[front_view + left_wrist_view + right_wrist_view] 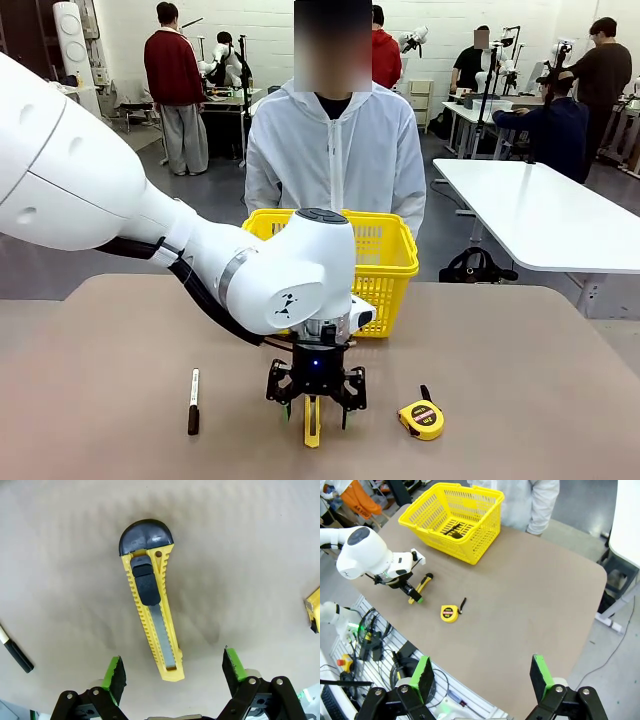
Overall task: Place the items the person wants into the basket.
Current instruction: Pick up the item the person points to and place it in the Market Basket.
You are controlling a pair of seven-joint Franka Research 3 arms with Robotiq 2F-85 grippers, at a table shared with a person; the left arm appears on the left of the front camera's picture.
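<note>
The yellow box cutter [152, 615] with a black tip lies flat on the table, seen too in the front view [312, 428]. My left gripper [174, 672] hovers just above it, open, green pads [115, 676] on either side of its yellow end, not touching. From the front, the left gripper [315, 416] points straight down over it. The yellow basket [385, 250] stands at the far edge before the person [335, 150]. A slim black pen [452, 528] lies inside the basket [485, 530]. My right gripper [482, 677] is open, high above the table, holding nothing.
A white-and-black pen [193, 400] lies left of the cutter and a round yellow tape measure [421, 418] right of it. The brown table [520, 380] is bare at its far right. A white table [540, 215] stands behind at right.
</note>
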